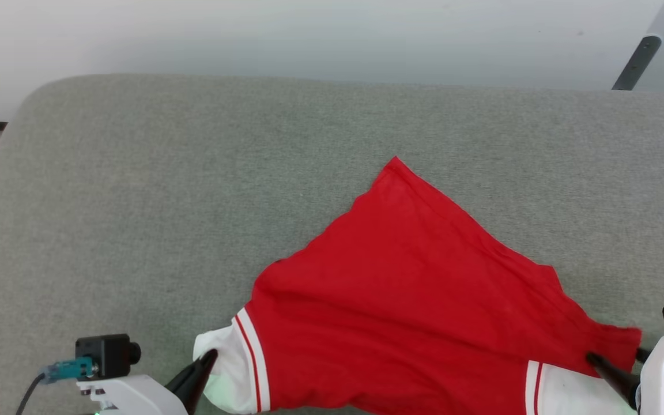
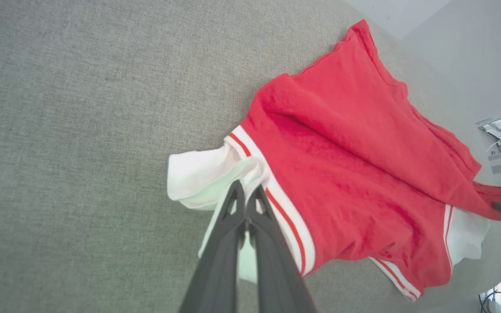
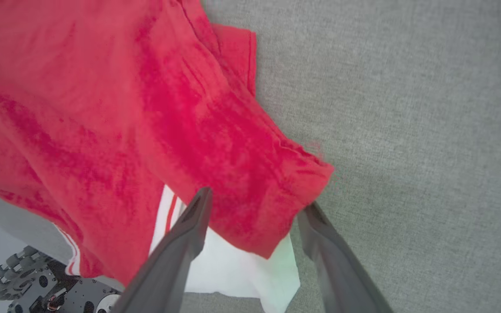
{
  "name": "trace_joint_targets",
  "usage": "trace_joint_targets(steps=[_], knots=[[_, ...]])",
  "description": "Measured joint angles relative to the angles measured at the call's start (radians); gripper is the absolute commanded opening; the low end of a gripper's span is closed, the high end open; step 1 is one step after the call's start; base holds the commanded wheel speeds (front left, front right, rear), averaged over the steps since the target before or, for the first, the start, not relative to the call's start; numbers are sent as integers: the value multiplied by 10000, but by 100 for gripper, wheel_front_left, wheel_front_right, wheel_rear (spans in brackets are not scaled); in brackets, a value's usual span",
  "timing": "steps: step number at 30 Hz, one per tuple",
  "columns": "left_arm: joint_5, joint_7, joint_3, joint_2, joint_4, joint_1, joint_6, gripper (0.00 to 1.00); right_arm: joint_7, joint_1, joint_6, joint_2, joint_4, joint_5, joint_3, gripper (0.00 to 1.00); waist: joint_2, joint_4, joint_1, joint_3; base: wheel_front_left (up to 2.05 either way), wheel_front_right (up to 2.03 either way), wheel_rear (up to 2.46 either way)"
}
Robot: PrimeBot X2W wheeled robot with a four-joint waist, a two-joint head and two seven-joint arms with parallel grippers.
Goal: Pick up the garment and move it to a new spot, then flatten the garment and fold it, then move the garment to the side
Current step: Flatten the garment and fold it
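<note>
L gripper [image 2: 246, 188] pinches garment [image 1: 401, 288] sleeve [image 2: 194, 174]; R gripper [image 3: 258, 199] wide — straddling hem [image 3: 296, 174].

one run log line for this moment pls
stage: flattening | garment: unfolded on grey surface | left end effector: shut on white sleeve | right end effector: open, astride red corner

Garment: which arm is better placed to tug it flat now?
Probably left: the left gripper is shut on the white sleeve of the garment, ready to pull. The right gripper stands open astride a red corner, gripping nothing.
</note>
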Motion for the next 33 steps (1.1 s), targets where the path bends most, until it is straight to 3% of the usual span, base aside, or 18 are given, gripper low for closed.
trace_joint_targets(steps=[7, 12, 23, 33], knots=[[171, 150, -182, -249, 33, -290, -150, 0, 40, -872, 0, -303, -988, -2, 148, 100, 0, 323, 0, 127, 0, 0, 0], [456, 364, -435, -589, 203, -739, -389, 0, -65, -2449, 0, -546, -771, 13, 874, 100, 0, 709, 0, 298, 0, 0, 0], [890, 840, -1020, -1666, 1074, -1826, -1103, 0, -961, -6272, 2, -1099, 2479, 230, 3175, 100, 0, 1988, 0, 805, 0, 0, 0], [1099, 966, -1350, -2537, 1900, -2460, -1766, 0, -1503, -8576, 2, -1521, 5649, 903, 5388, 100, 0, 3162, 0, 1382, 0, 0, 0]])
